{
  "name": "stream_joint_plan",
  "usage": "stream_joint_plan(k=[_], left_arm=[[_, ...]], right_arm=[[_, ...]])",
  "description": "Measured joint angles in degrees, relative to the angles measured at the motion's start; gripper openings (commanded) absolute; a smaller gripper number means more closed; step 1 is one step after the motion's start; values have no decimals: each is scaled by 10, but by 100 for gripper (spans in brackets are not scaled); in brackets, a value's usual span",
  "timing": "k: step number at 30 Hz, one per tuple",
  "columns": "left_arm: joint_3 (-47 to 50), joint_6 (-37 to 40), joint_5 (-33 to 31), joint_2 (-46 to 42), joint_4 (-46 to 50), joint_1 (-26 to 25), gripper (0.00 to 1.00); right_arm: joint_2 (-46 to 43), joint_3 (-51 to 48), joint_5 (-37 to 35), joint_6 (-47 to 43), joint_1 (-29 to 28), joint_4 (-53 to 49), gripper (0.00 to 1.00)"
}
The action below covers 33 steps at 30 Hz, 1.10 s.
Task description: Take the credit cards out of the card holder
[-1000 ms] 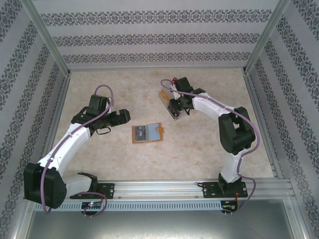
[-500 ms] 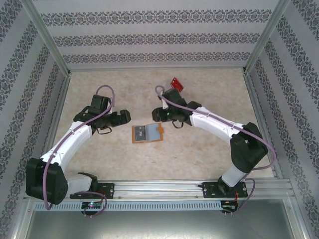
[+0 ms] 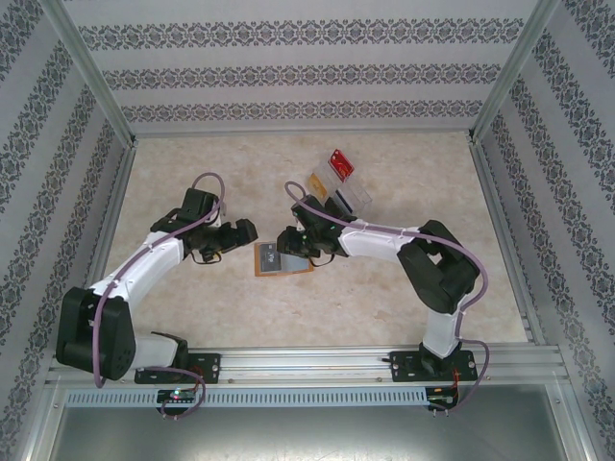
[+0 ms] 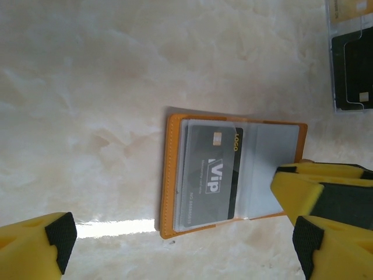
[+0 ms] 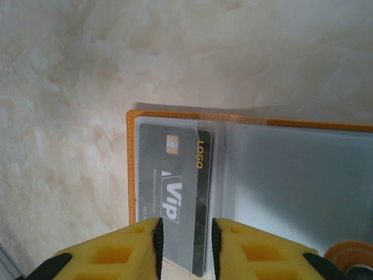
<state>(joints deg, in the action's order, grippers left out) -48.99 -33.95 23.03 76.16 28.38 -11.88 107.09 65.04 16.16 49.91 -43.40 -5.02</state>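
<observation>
The orange-tan card holder lies open on the table between the two arms. A dark grey credit card marked VIP sits in its left see-through pocket, one long edge sticking out past the plastic. My right gripper hovers low over that card, jaws a narrow gap apart with the card's end showing between them, not clamped. In the top view it is at the holder's far edge. My left gripper stands wide open just left of the holder, holding nothing.
A clear plastic tray stands behind the holder to the right, with a red card at its far end and a dark card inside. Metal frame posts and patterned walls close in the marble-look table.
My right arm has swung from the tray down and left to the card holder, uncovering the tray. Its jaws widened, then narrowed. My left gripper has edged right, closer to the holder.
</observation>
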Motion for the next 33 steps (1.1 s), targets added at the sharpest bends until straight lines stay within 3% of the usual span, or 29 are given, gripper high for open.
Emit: stream_joint_plan(k=[12, 25, 28, 33], left_arm=[[23, -45, 82, 78, -82, -1, 58], [23, -72, 115, 160, -139, -15, 27], [23, -72, 117, 168, -143, -16, 16], [21, -72, 119, 186, -146, -17, 11]], right_arm=[[26, -6, 5, 25, 0, 28, 25], [45, -7, 17, 27, 0, 41, 23], [47, -7, 20, 27, 0, 44, 23], [49, -7, 26, 28, 0, 45, 23]])
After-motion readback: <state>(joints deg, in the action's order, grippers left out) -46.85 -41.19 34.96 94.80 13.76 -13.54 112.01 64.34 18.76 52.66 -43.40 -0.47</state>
